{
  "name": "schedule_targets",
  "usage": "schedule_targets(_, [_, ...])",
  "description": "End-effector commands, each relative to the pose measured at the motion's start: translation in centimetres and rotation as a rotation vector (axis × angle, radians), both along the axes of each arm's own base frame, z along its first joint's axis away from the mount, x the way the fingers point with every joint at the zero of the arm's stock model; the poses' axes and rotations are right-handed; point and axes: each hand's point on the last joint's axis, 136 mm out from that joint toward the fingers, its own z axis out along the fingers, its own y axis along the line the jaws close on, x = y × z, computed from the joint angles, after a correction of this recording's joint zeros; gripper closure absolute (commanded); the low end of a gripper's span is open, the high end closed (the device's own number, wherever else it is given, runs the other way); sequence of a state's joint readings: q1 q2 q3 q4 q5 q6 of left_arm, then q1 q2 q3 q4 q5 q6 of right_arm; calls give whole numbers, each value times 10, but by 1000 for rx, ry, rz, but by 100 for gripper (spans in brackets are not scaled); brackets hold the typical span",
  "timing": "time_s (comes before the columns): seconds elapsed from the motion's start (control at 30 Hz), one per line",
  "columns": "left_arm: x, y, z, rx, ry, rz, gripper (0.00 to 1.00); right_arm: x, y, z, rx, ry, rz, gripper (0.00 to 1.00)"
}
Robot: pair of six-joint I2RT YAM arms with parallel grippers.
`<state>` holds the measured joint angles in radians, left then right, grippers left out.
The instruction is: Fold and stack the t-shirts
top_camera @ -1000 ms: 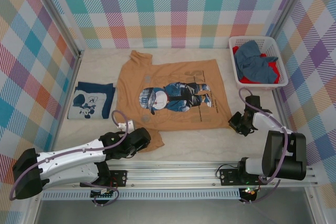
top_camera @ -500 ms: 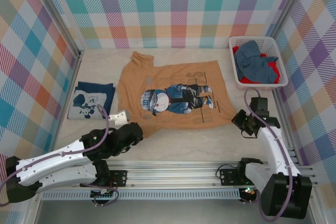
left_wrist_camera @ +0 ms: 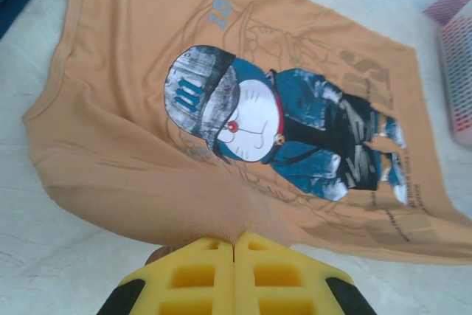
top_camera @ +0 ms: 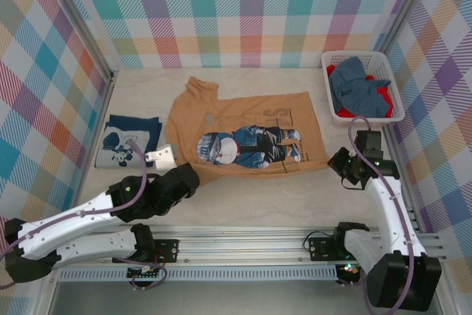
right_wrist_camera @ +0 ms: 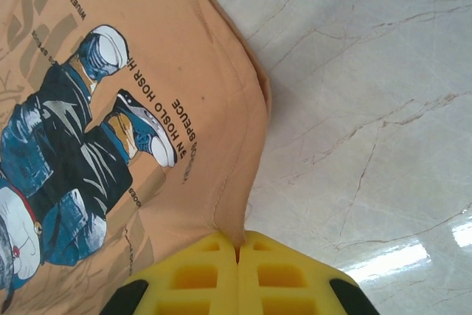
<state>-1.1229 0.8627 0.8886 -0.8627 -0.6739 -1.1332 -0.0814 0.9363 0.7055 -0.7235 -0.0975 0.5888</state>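
**Item 1. Tan t-shirt** [top_camera: 247, 134], blue-and-white cartoon figure print, spread sideways mid-bench.
- Change: over the last second its near edge has come up off the bench and travelled toward the far wall, so the cloth looks shallower from above.
- Meaning, as a judgement: the first lengthwise fold is under way but not yet laid down.

**Item 2. Left arm** [top_camera: 88, 219] and **right arm** [top_camera: 387, 204].
- Both have advanced with the edge.
- Left jaws are pressed together, pinching the near-left edge of the tan t-shirt [left_wrist_camera: 147, 108].
- Right jaws are pressed together, pinching its near-right corner [right_wrist_camera: 184, 108].

**Item 3. Enclosure:** pastel plaid walls [top_camera: 243, 12] on three sides.

**Item 4. Bench** [top_camera: 295, 197]: pale, marble-veined, glossy, with an aluminium rail [top_camera: 251, 245] at the near edge.

**Item 5. White lattice basket** [top_camera: 394, 97], far right corner, holding crumpled blue and red shirts [top_camera: 358, 90], unfolded.

**Item 6. Navy t-shirt** [top_camera: 133, 142], pale print, already folded, left of the tan one and apart from it; probably the base of the stack.
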Motion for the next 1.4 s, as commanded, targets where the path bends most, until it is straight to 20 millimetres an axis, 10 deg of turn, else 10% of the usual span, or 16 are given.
schedule_targets(0.0, [11,7,-1,38,23,23,100,10,4,8,6,-18,36,100])
schedule_targets(0.33, [61,9,-33,66,140,39,100,48,8,-10,26,18,82,100])
schedule_targets(1.37, [157,34,-50,156,194,50,100,130,20,-33,19,104,188,100])
